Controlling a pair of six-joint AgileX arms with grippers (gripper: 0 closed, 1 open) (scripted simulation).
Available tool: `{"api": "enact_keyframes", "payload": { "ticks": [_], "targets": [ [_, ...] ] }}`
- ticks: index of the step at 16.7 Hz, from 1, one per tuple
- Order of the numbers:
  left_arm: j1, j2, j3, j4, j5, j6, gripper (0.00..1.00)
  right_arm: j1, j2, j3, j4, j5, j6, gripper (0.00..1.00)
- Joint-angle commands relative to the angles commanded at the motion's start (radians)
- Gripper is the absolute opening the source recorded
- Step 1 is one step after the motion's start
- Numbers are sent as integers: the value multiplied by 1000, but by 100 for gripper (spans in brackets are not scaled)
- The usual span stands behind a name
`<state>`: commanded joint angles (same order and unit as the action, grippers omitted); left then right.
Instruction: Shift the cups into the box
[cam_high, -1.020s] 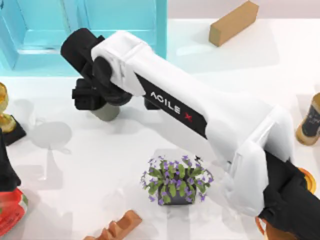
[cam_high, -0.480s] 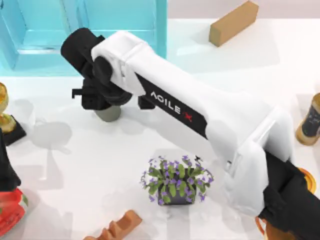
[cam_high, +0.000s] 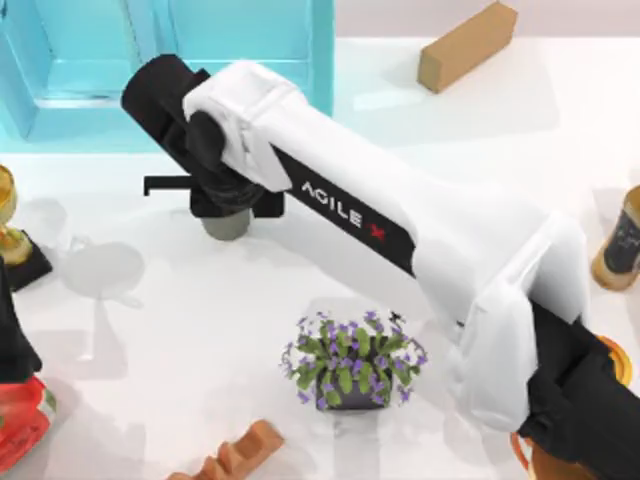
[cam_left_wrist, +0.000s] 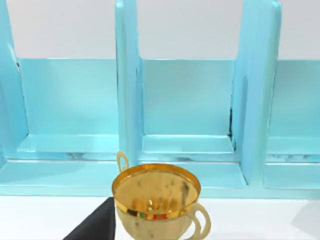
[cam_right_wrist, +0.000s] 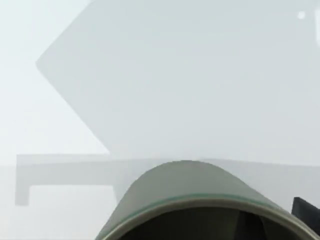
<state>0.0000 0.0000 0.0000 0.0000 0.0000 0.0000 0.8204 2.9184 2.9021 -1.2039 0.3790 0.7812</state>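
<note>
Left arm (cam_high: 12, 340) parked at the counter's (cam_high: 180, 350) 9 o'clock edge beside a gold trophy cup (cam_left_wrist: 157, 202); cannot tell its pincer state. Cyan box (cam_high: 60, 100) at 11 o'clock, compartments seen from the left wrist hold nothing. Right pincer (cam_high: 215, 190) closed in on the grey-olive cup (cam_high: 228, 224), just below the box wall, fingers against it. Bare counter toward 7 o'clock. Flower pot (cam_high: 352, 365) at 6, brown block (cam_high: 467, 45) at 1.

Top view: you look straight down on table (cam_high: 180, 330). Left wrist view: low, level, facing box (cam_left_wrist: 190, 100) dividers. Right wrist view: pressed close above grey-olive cup (cam_right_wrist: 190, 200); cup (cam_high: 226, 224) shared with top view.
</note>
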Motion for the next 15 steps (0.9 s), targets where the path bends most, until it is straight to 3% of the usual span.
{"api": "enact_keyframes", "payload": {
  "ticks": [10, 15],
  "targets": [
    [0, 0, 0, 0, 0, 0, 100, 8, -17, -14, 11, -7, -5, 0],
    [0, 0, 0, 0, 0, 0, 100, 20, -220, -181, 141, -78, -60, 0]
  ]
}}
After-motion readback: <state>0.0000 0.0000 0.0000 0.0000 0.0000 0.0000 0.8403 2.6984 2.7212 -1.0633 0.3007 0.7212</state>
